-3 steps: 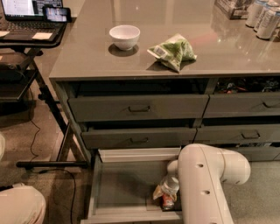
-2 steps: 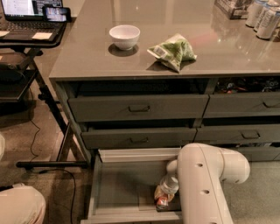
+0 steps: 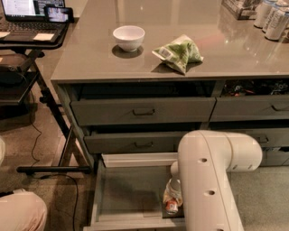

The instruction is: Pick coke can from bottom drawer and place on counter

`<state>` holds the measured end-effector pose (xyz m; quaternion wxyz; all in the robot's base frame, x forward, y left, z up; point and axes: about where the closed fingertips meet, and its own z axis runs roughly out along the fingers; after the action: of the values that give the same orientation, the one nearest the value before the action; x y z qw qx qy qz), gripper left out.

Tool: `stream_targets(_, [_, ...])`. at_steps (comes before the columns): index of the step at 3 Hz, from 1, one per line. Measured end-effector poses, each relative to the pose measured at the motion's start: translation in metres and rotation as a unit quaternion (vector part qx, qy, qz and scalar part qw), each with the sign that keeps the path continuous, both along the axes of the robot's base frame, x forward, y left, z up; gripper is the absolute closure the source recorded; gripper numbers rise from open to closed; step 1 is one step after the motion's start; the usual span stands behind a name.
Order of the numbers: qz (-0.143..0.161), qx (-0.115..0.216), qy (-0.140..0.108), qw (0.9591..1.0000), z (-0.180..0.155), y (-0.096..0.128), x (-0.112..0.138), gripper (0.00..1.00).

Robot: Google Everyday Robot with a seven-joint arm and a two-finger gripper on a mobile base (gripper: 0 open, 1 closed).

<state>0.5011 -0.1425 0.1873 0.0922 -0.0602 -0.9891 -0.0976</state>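
The bottom drawer is pulled open below the cabinet and shows its grey floor. The coke can, red-orange, shows at the drawer's front right, right below the gripper. My gripper reaches down into the drawer, directly over the can and touching or nearly touching it. The big white arm hides most of the gripper and the drawer's right side. The grey-brown counter spans the top of the cabinet.
On the counter stand a white bowl, a green chip bag and pale cans at the back right. The two upper grey drawers are slightly open. A black desk with a laptop stands at the left.
The gripper has closed and risen slightly, and the can is at about the same spot. The rest of the scene is unchanged.
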Motion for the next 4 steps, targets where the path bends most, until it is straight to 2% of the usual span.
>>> stream_targets(2, [0.007,-0.030,-0.005,0.9995,0.119,-0.034,-0.036,1.00])
stream_targets(3, [0.028,-0.052,0.002,0.9982,0.179,-0.045,-0.031,1.00])
stream_targets(4, [0.060,-0.082,0.028,0.9944,0.240,-0.052,-0.031,1.00])
